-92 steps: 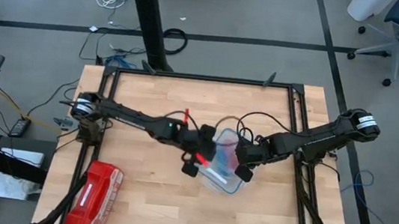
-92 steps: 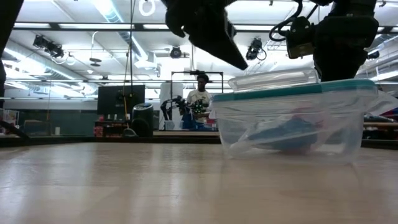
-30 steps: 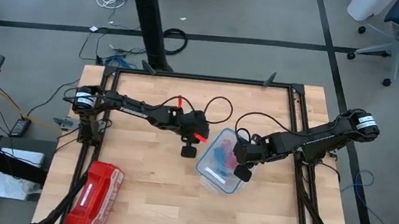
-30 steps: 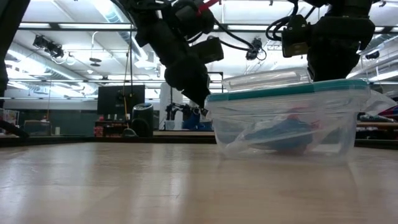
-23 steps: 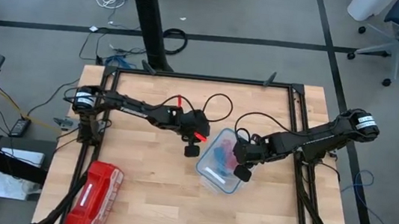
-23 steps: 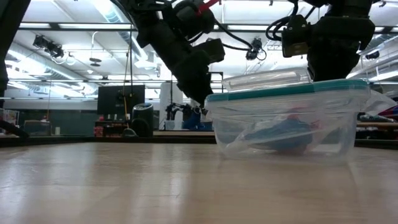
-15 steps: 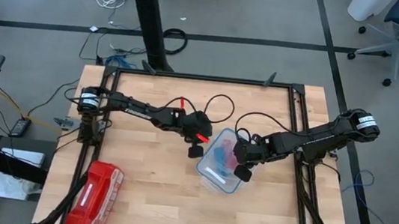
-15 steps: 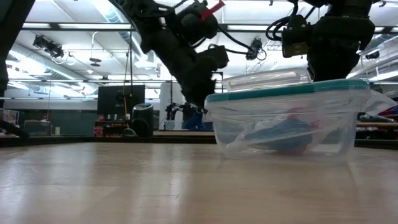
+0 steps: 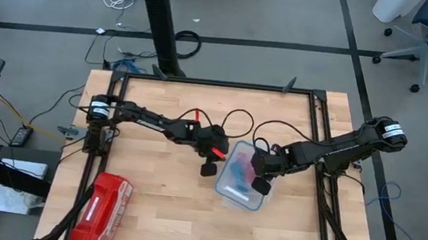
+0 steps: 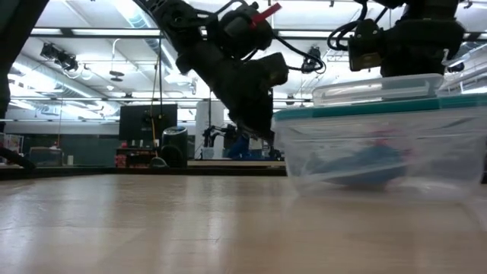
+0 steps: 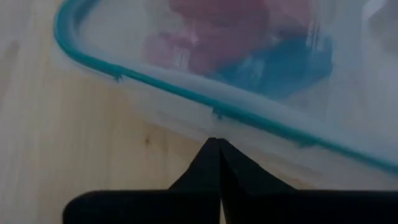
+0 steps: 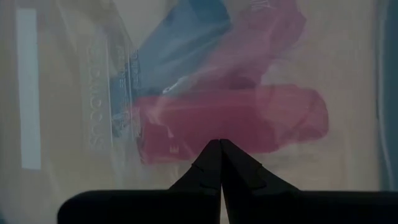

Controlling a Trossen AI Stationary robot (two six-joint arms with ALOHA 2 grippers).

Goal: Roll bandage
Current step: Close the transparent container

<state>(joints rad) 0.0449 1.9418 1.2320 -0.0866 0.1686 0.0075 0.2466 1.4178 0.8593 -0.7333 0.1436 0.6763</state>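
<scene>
Bandage [image 12: 180, 40] lay inside the lidded clear box [image 9: 241, 180], beside red-pink rolls [image 12: 249, 121]. Left gripper [image 9: 209, 169], fingers pressed together and holding nothing, sat at the box's left edge, tips at its teal rim [image 11: 186, 90]. Right gripper [image 9: 261, 186], likewise closed and empty, rested over the lid. A red pouch [image 9: 101, 210] lay well apart at the table [image 9: 147, 209] corner.
</scene>
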